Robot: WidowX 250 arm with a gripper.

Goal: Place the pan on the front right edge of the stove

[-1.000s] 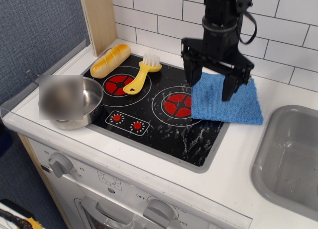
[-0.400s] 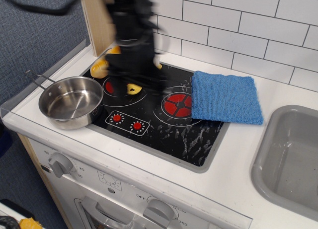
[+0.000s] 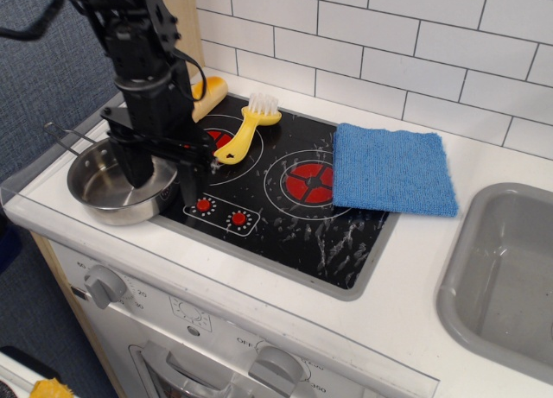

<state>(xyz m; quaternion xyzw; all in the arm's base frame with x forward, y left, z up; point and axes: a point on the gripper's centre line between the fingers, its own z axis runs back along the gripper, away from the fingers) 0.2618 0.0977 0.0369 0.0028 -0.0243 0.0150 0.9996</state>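
Note:
The shiny steel pan (image 3: 104, 189) sits at the front left, half on the white counter and half over the left rim of the black stove (image 3: 285, 204). Its wire handle (image 3: 62, 132) points back left. My black gripper (image 3: 162, 175) hangs open right over the pan's right side. One finger (image 3: 138, 169) reaches inside the pan, the other finger (image 3: 187, 180) stands outside its rim over the stove. The jaws straddle the pan's wall with a gap on each side.
A blue cloth (image 3: 393, 169) covers the stove's back right corner and the counter. A yellow brush (image 3: 246, 126) lies on the left burner. A toy bread loaf (image 3: 210, 91) lies at the back left. The grey sink (image 3: 510, 273) is at the right.
The arm has swung from above the blue cloth leftward across the stove and come down over the pan. The pan, cloth and brush have not moved.

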